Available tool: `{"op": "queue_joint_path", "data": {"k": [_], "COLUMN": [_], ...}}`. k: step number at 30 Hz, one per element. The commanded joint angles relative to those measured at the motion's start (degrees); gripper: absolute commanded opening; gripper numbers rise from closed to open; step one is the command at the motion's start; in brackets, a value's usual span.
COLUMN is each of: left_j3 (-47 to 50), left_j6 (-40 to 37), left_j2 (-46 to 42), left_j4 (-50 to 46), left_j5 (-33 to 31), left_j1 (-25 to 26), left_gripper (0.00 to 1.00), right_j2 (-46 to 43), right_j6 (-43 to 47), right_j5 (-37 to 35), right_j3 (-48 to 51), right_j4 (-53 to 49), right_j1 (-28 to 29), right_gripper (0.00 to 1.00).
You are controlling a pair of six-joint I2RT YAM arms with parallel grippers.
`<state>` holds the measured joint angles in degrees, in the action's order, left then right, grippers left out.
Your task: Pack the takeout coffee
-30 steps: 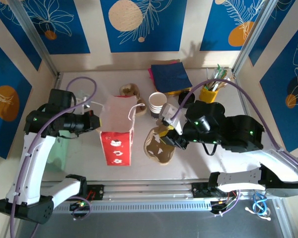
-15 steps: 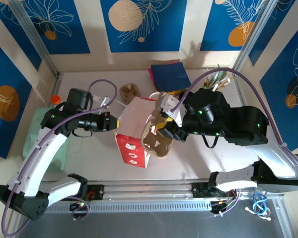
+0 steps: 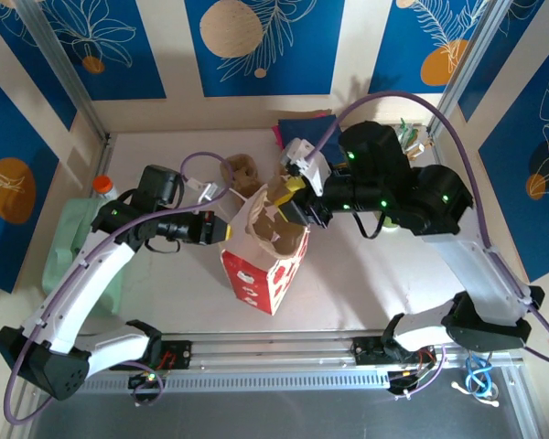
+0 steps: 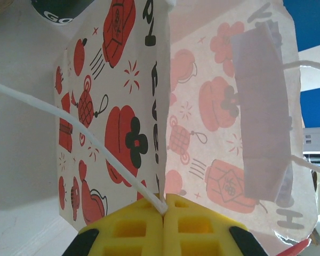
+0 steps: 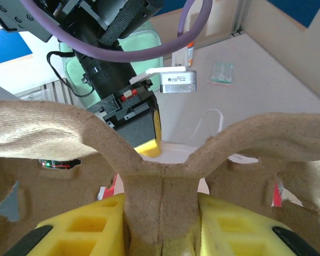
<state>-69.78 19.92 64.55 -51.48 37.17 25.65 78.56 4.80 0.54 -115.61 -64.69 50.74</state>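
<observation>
The white paper bag with red print (image 3: 259, 274) stands tilted at the table's middle, mouth open. My left gripper (image 3: 223, 229) is shut on its white string handle and rim (image 4: 164, 205). The bag's printed walls (image 4: 112, 106) spread out ahead of the left wrist camera. My right gripper (image 3: 297, 203) is shut on the centre ridge of the brown pulp cup carrier (image 5: 160, 181), holding the carrier (image 3: 279, 227) at the bag's mouth. The takeout coffee cup is hidden behind the right gripper in the top view. A dark printed band (image 4: 58, 9) peeks in the left wrist view; I cannot tell if it is the cup.
A second pulp carrier (image 3: 242, 170) lies behind the bag. Dark blue napkins (image 3: 304, 128) sit at the back. The yellow utensil pot (image 3: 404, 137) is mostly hidden by the right arm. A green pad (image 3: 66, 245) and an orange-capped bottle (image 3: 102, 186) are at the left.
The right gripper raised the held carrier higher and carried it back-left to the bag's mouth. The left gripper pulled the bag rightward and tilted it open.
</observation>
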Motion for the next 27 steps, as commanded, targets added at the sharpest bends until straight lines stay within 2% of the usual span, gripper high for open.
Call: {"op": "queue_joint_path", "data": {"k": [1,6,15,23,27], "left_j3": [0.5,0.9,0.7,0.3,0.1], "left_j6": [-1.6,-1.7,-2.5,-3.2,-3.7], "left_j2": [0.3,-0.1,0.7,1.4,1.5], "left_j4": [2.2,3.0,2.9,2.4,1.9], "left_j5": [2.1,2.2,2.4,2.8,2.9], "left_j1": [0.5,0.5,0.6,0.6,0.6], "left_gripper": [0.0,0.0,0.0,0.0,0.0], "right_j2": [2.1,2.9,4.9,7.9,8.6], "right_j6": [1.3,-0.4,0.9,2.0,3.1], "right_j5": [9.4,17.9,24.5,23.8,21.1], "right_j3": [-0.4,3.8,9.5,12.5,14.4], "right_j4": [1.0,4.7,3.8,1.9,1.9], "right_j1": [-2.9,-8.4,-9.6,-10.2,-10.3], "right_gripper": [0.32,0.32,0.31,0.31,0.32]}}
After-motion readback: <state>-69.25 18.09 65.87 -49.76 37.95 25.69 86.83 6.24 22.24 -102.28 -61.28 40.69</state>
